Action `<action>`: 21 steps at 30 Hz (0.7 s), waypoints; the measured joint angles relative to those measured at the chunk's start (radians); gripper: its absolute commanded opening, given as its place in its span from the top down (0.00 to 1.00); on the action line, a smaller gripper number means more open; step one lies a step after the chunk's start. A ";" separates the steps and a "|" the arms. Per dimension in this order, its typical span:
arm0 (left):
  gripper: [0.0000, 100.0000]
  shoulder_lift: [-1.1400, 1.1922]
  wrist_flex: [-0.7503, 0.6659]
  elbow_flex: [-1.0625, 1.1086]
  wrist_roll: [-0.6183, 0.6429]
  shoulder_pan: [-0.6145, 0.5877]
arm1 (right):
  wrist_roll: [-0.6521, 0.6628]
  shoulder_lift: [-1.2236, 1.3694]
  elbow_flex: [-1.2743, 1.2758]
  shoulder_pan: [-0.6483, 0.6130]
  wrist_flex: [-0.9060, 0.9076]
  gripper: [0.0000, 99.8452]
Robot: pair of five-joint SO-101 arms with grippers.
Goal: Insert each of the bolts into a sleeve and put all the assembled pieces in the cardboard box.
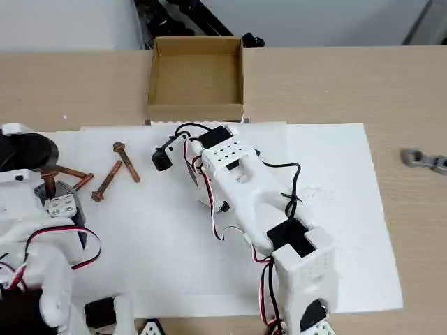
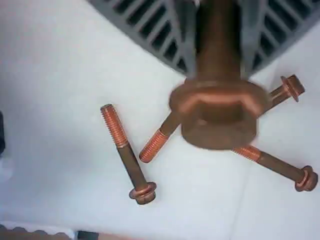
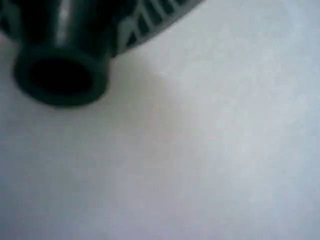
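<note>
Copper bolts (image 2: 129, 155), black sleeve (image 3: 60, 75), brown cardboard box (image 1: 195, 112)

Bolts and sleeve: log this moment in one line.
left gripper: holds bolt | right gripper: holds sleeve | loose bolts: on white sheet | cardboard box: empty

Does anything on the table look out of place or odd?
One thing: a grey metal tool lies on the bare table at the high view's right edge, off the white sheet, far from the bolts. Nothing looks spilled or damaged.

We see the nearest bolt (image 2: 217, 112) big and fuzzy. The sleeve (image 3: 62, 75) is fuzzy too, and its back end runs off the edge.
</note>
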 measured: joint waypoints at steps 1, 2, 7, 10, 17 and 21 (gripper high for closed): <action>1.00 0.000 0.000 0.000 0.000 0.000 | 0.000 0.000 -0.002 0.000 0.000 1.00; 1.00 0.000 0.000 0.000 0.000 0.000 | 0.000 0.000 -0.005 0.000 0.002 1.00; 1.00 0.000 0.000 0.000 0.000 0.000 | 0.000 -0.077 -0.014 -0.009 0.032 1.00; 1.00 0.000 0.000 0.000 0.000 0.000 | -0.021 -0.178 -0.041 -0.008 0.058 1.00; 1.00 0.000 -0.025 0.000 0.000 0.000 | -0.190 -0.491 -0.051 -0.009 0.140 1.00; 1.00 0.000 -0.086 0.000 0.002 0.000 | -0.331 -0.680 -0.051 -0.009 0.175 1.00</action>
